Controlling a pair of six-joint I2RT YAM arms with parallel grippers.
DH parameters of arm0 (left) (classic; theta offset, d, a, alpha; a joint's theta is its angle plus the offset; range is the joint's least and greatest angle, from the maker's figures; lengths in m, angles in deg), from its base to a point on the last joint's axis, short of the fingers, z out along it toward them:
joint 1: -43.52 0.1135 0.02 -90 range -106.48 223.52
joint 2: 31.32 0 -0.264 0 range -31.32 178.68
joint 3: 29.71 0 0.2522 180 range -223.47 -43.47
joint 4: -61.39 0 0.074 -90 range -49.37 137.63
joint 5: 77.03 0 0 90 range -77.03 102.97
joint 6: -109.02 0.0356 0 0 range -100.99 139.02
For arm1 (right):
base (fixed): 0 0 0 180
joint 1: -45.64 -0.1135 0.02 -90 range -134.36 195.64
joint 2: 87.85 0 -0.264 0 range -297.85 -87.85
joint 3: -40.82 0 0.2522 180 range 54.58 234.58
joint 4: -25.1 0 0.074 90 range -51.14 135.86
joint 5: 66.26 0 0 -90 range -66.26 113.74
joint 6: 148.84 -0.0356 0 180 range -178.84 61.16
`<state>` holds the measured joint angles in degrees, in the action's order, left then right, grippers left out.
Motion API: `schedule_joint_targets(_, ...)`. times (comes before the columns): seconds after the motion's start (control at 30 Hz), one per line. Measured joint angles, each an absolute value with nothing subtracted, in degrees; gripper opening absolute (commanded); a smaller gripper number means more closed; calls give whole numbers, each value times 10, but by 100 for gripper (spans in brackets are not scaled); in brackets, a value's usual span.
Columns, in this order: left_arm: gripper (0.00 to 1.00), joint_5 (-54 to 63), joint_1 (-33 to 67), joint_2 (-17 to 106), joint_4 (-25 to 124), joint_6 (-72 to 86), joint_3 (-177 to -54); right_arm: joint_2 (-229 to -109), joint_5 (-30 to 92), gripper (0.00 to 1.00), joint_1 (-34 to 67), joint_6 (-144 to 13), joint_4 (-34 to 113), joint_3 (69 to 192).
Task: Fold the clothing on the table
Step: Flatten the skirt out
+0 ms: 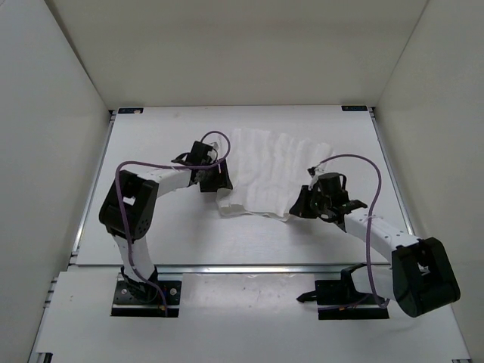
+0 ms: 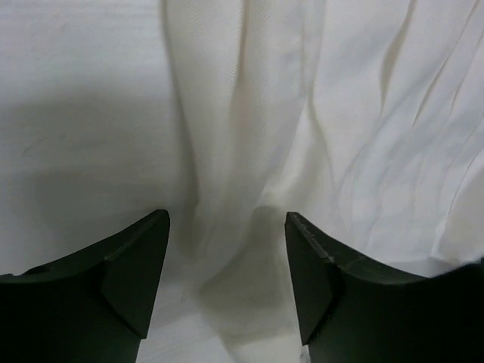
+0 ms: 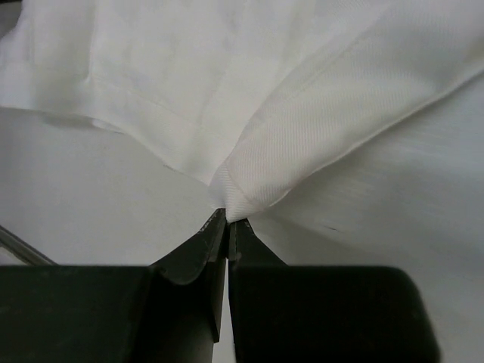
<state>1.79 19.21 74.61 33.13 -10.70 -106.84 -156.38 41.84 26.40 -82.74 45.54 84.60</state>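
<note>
White walls close in a large flat white table with silver rails. The thin, soft white clothing with pleat-like ribs lies spread on it between the two hands, reaching away from both toward the far side. The black two-finger left gripper has its jaws apart, straddling a raised ridge of fabric that runs straight ahead of its fingertips, and neither finger is seen pressing on it. The black right gripper is pressed together on a hemmed corner of the clothing, pinched right at its fingertips, with cloth fanning out ahead and to both sides.

Risks, as I judge them: the right pinch takes only the very tip of the corner, so a quick pull could slip it free. If the left jaws close on the ridge they may catch more than one layer, or slide off the thin cloth, leaving the fold crooked. Lifting with only one side held would drag the clothing askew.

Hard to tell:
- whether the left fingertips touch fabric or table beneath them
- how many layers sit at the edge beside the left hand
- where the cloth's edges run, since white on white leaves them faint
- the fingertips of both hands in the overhead view, where the wrists hide them
</note>
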Motion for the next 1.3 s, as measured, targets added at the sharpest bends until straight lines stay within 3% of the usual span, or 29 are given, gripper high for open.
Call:
schedule_joint_targets(0.17,79,13,219,684,325,-109,-1012,-1577,432,0,315,-804,475,850)
schedule_joint_targets(0.43,74,15,190,560,362,-152,-919,-1589,456,0,333,-775,487,865)
schedule_joint_targets(0.67,69,17,156,579,393,-189,-903,-1592,464,0,330,-769,487,865)
schedule_joint_targets(0.8,53,19,154,583,415,-203,-882,-1600,472,0,337,-766,487,865)
schedule_joint_targets(0.97,8,24,147,620,422,-210,-881,-1612,475,1,338,-766,487,869)
schedule_joint_targets(1.03,0,26,143,629,422,-210,-882,-1616,476,0,341,-766,486,872)
schedule_joint_targets(1.3,0,37,146,609,407,-195,-880,-1621,479,0,380,-753,494,886)
